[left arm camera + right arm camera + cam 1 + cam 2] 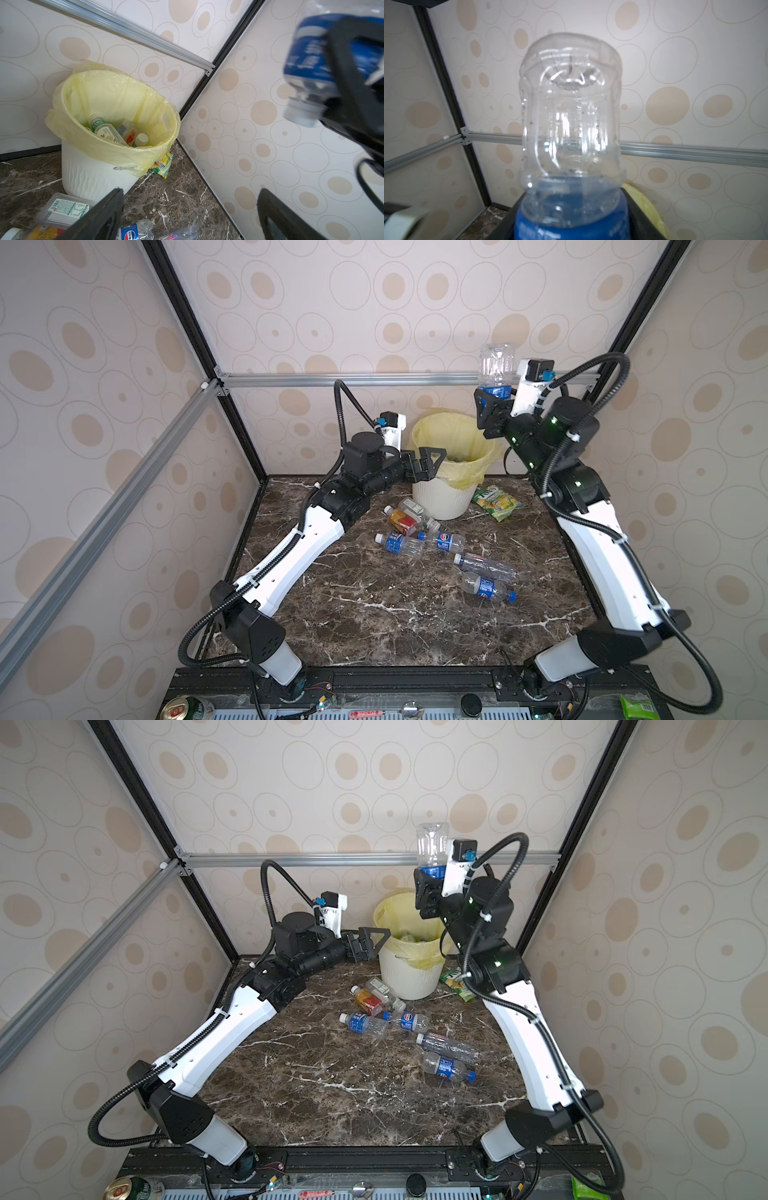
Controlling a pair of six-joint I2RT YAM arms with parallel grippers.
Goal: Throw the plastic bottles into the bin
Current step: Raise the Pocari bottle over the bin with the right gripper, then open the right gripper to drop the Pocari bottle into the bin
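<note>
The right gripper (493, 400) clamps a clear blue-labelled bottle (495, 364) upside down, high over the right side of the bin (442, 502). Its fingers hide the neck in both top views, and the white cap (301, 116) is blurred in the left wrist view. The left gripper (429, 462) hangs empty, jaws spread wide, just beside the bin's left rim. Loose bottles (401, 543) lie near the bin's foot, and the front half of the marble table (374, 614) lies open

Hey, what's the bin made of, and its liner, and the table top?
Bin: likely matte white moulded plastic, judging by its wavy ribbed wall. Liner: thin translucent yellow plastic film, crinkled over the rim. Table top: glossy dark brown with white veins, marble or a printed imitation.
</note>
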